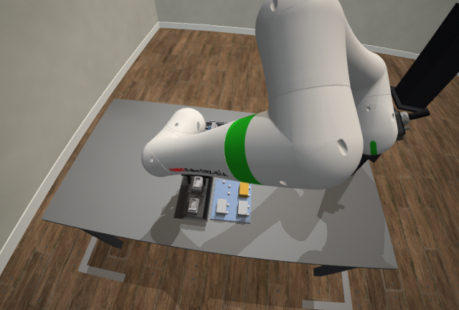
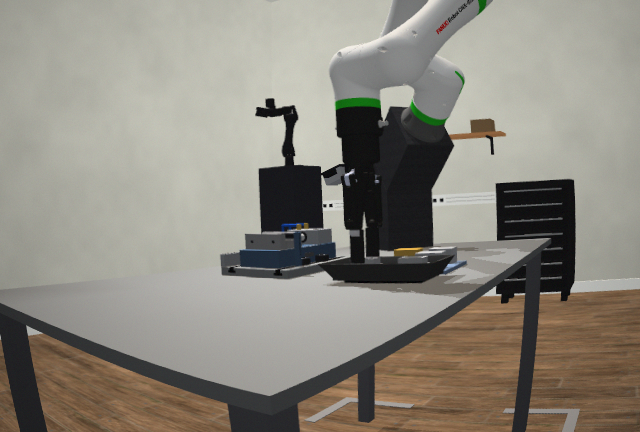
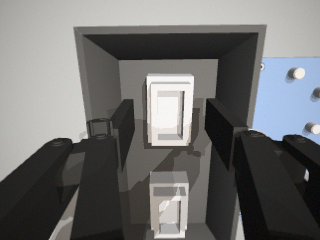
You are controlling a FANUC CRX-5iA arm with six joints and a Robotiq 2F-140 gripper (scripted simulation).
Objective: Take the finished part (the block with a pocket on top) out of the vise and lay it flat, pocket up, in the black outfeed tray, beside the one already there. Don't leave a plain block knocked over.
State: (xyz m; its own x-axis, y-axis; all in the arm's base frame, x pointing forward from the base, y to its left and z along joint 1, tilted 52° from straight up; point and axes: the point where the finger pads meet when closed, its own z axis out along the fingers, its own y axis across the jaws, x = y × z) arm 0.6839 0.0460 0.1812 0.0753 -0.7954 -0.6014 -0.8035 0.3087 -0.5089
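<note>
The black outfeed tray (image 3: 170, 50) (image 1: 192, 196) (image 2: 385, 268) holds two pale blocks, each lying flat with its pocket up. One finished part (image 3: 170, 110) (image 1: 196, 184) lies between my fingers. The other pocketed block (image 3: 169, 210) (image 1: 193, 204) lies beside it in the same tray. My gripper (image 3: 169, 114) (image 2: 364, 256) reaches down into the tray. Its finger pads stand apart from the part, with a gap on each side, so it is open and holds nothing. The vise (image 2: 286, 249) stands behind the tray and is mostly hidden by the arm in the overhead view.
A light blue fixture plate (image 1: 232, 201) with pegs lies right beside the tray. Two plain pale blocks (image 1: 221, 205) (image 1: 242, 208) and an orange block (image 1: 244, 189) lie flat on it. The tray's walls are close to both fingers.
</note>
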